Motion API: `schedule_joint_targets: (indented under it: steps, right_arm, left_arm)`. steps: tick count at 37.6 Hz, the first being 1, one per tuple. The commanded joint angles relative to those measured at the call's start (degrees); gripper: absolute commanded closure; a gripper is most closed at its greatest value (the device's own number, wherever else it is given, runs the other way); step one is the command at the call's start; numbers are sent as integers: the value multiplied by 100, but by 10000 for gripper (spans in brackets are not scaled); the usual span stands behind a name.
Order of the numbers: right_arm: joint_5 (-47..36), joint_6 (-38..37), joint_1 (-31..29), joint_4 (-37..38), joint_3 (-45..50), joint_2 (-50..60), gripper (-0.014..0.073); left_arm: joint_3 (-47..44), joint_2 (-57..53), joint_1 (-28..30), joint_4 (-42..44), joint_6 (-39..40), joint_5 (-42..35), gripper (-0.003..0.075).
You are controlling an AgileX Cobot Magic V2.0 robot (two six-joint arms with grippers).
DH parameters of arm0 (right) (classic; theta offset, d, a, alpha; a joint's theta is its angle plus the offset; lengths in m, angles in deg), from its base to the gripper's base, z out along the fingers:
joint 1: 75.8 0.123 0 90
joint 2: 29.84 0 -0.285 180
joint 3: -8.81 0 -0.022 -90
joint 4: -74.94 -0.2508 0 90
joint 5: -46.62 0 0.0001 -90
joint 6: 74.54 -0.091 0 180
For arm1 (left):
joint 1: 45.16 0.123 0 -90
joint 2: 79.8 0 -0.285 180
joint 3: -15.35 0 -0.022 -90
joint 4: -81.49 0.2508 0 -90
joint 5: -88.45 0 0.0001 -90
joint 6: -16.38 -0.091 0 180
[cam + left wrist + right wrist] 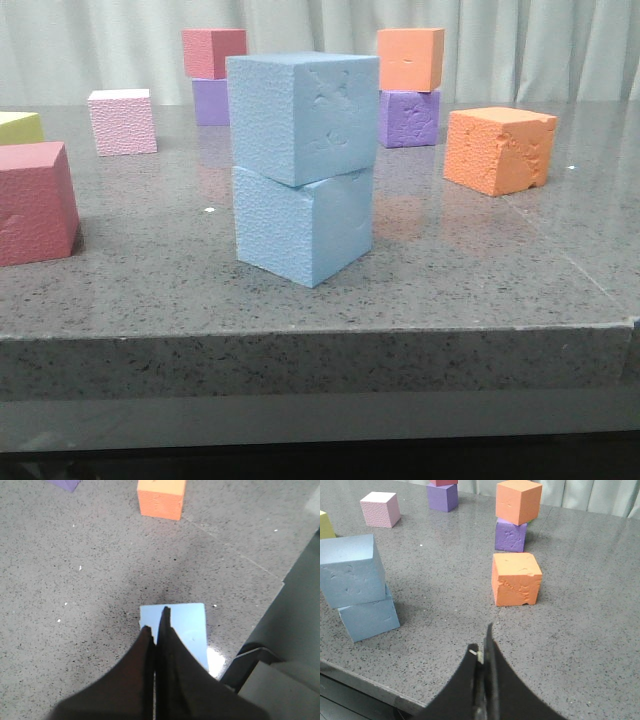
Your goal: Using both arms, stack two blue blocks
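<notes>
The upper blue block (302,115) already rests on the lower blue block (303,225), near the surface (150,290) front edge. Left tool (156,625) and right tool (482,645) are closed and empty. I judge only retreat remains.

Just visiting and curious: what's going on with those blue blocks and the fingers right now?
Both grippers, left and right, shut, empty. Upper blue block sits on lower blue block, slightly skewed. Lone orange block stands apart; nothing in the way.

both end effectors (156,622) (482,645) closed, holding nothing.
</notes>
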Motion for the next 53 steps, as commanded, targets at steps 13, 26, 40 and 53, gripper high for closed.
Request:
schedule_joint_targets:
  steps: [13,26,40,53]
  right_arm:
    - [-404,1,-29,-65,-159,-49,662]
    - [-404,1,-29,-65,-159,-49,662]
    - [-404,1,-29,-65,-159,-49,662]
    - [-404,1,-29,-65,-159,-49,662]
  left_arm:
    - [-3129,-2917,-37,-226,2,-2871,741]
    - [-5318,-5557,-37,-303,2,-3555,741]
    - [-6340,-7896,-37,-340,40,-4204,741]
    - [-6406,-8039,-37,-340,40,-4133,741]
